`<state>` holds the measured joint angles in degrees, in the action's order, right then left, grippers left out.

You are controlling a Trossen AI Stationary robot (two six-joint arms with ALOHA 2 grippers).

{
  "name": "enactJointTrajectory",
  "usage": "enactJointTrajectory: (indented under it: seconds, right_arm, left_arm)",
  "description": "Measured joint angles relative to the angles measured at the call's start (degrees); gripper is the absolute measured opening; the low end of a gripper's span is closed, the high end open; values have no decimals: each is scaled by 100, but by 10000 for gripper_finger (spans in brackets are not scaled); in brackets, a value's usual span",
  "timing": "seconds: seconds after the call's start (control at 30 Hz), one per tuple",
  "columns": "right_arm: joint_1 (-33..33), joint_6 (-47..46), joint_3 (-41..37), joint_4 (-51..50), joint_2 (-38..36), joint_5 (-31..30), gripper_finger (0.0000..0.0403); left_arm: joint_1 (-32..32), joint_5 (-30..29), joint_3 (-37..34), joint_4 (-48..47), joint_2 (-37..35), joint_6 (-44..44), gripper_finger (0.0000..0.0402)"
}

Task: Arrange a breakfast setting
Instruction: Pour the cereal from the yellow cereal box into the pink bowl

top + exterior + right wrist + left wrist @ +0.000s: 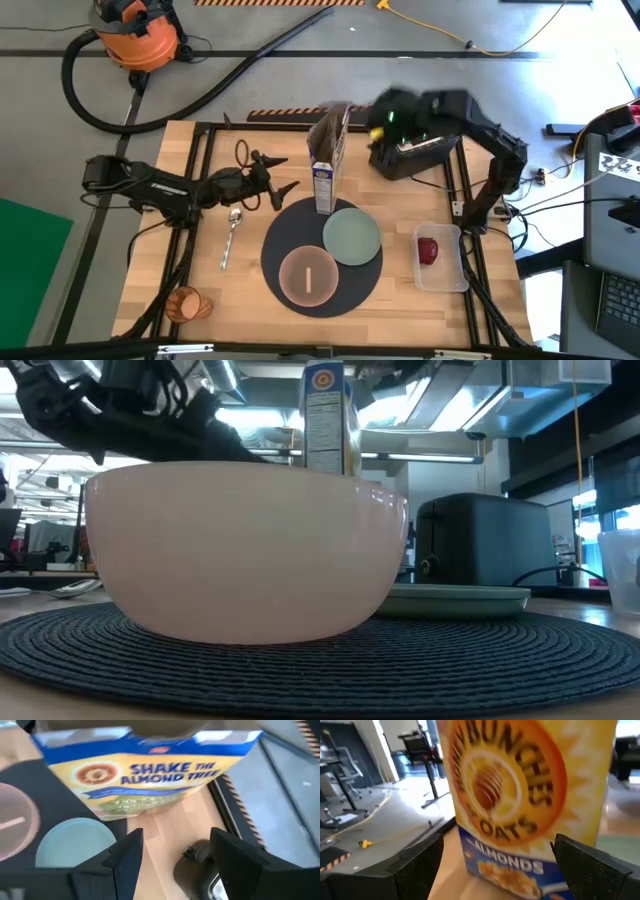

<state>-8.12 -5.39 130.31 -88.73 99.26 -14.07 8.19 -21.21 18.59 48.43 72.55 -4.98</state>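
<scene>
From above, the mat [322, 262] lies mid-table with the bowl [308, 274] at its 7 o'clock and the plate [352, 237] at its 2 o'clock. A cereal box [327, 160] stands upright at the mat's 12 o'clock edge, between the two arms. The left gripper [283, 186] sits just beside the box at its 9 o'clock, fingers apart. The spoon [231, 233] lies on bare wood at the mat's 9 o'clock; the cup [187, 304] lies on its side near the table's 7 o'clock corner. The apple [428, 250] rests in a clear tray [441, 258] at the mat's 3 o'clock. The right gripper [385, 117] hovers over the toaster [415, 155] at the box's 2 o'clock.

At table height, the bowl [245, 550] fills the view and hides most behind it; the plate [460, 598], toaster [483, 540] and box [327, 418] peek past it.

The left wrist view shows the box [530, 805] close ahead between open fingers [417, 865].

The right wrist view shows spread fingers [122, 857] with the box [150, 772] beyond, plate [75, 842] and bowl [15, 825] to one side.
</scene>
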Motion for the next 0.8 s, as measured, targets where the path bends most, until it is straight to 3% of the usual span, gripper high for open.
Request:
enactJointTrajectory:
  seconds: [0.2,0.4,0.47,0.53,0.67,0.8]
  right_arm:
    - [1730,-1686,-1186,90,-261,-1762,221]
    - [3052,-3905,-3261,894,-453,-3846,221]
    - [3272,-4510,-4021,1526,-451,-4245,221]
    - [3369,-5003,-4719,2480,-450,-4249,221]
    - [3233,-4940,-5519,4315,-439,-3934,221]
    - [3201,-4089,-6054,6160,-411,-4790,221]
  left_arm:
    - [-191,317,-2,-25,229,127,365]
    - [-557,170,-2,-22,236,-22,365]
    - [-604,31,-2,-15,236,-54,365]
    - [-608,-26,-2,12,236,-56,365]
    - [-553,-161,-4,10,236,-59,365]
    - [-444,-375,-9,64,395,-17,365]
